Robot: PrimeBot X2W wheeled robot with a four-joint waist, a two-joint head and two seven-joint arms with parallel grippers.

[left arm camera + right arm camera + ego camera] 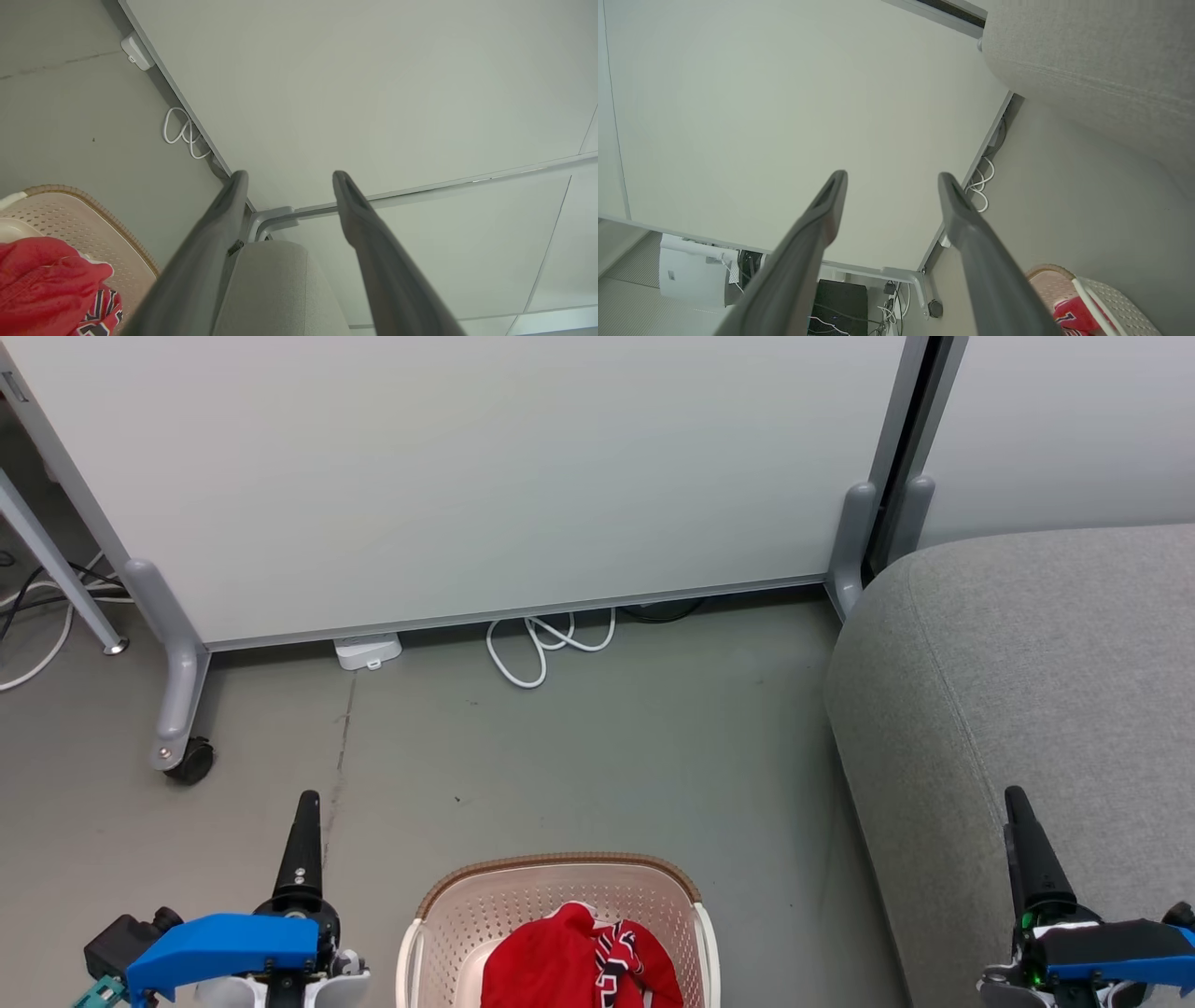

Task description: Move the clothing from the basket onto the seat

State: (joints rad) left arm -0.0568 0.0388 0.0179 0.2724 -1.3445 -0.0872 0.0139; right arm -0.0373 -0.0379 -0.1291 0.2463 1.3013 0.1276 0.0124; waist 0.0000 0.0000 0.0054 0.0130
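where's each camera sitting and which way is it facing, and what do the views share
Head view: on the head, looking forward and down at the floor, the white panel, the basket holding the clothing, and the seat at right; left gripper lower left, right gripper lower right.
Left wrist view: on the left wrist, looking along its open fingers at the panel and seat corner.
Right wrist view: on the right wrist, looking along its open fingers at the panel.
Shared: all three show panel, seat, basket and clothing.
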